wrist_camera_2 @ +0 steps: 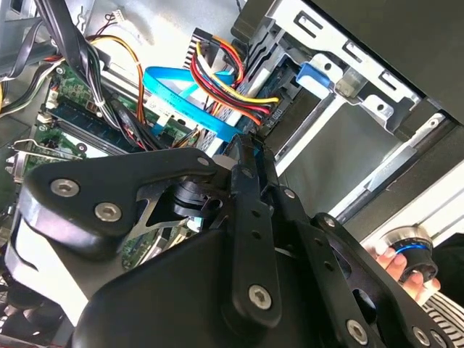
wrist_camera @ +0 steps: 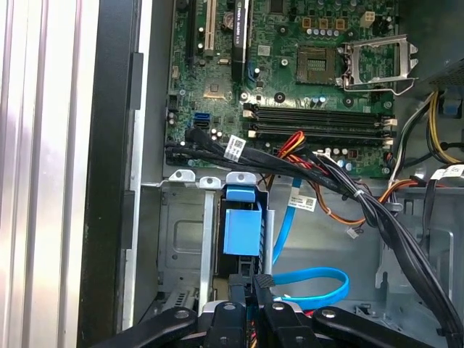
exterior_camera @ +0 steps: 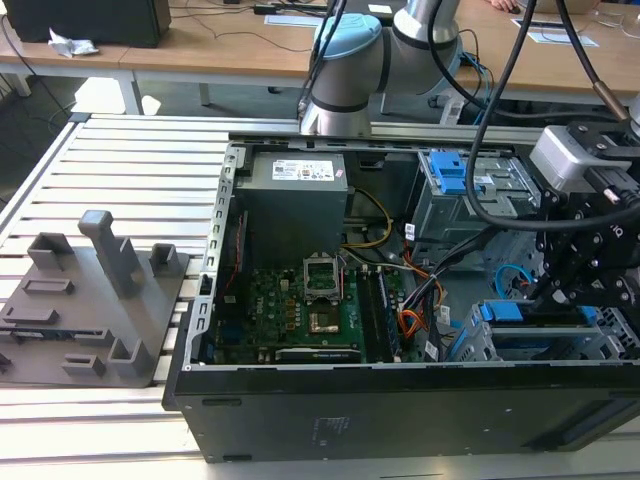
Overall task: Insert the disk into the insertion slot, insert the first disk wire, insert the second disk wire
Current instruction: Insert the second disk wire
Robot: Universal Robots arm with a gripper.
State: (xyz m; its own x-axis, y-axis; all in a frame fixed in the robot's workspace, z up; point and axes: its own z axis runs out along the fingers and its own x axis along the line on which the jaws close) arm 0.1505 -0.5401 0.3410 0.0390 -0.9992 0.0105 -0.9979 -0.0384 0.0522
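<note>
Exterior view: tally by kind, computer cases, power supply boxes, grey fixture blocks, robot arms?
Open black tower computer case: 1
Grey metal power supply box with white label: 1
Grey plastic fixture block with upright posts: 1
Silver robot arm with light-blue joint caps: 1
Total: 4

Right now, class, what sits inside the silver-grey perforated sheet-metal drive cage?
Inside the silver-grey perforated sheet-metal drive cage stands the disk's bright blue plastic frame, with the black gripper at its end. The drive itself is hidden.

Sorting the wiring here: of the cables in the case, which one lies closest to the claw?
The light-blue cable looping just beside the claw in the first wrist view. The orange cable and black bundle run farther off, toward the green motherboard.
</note>
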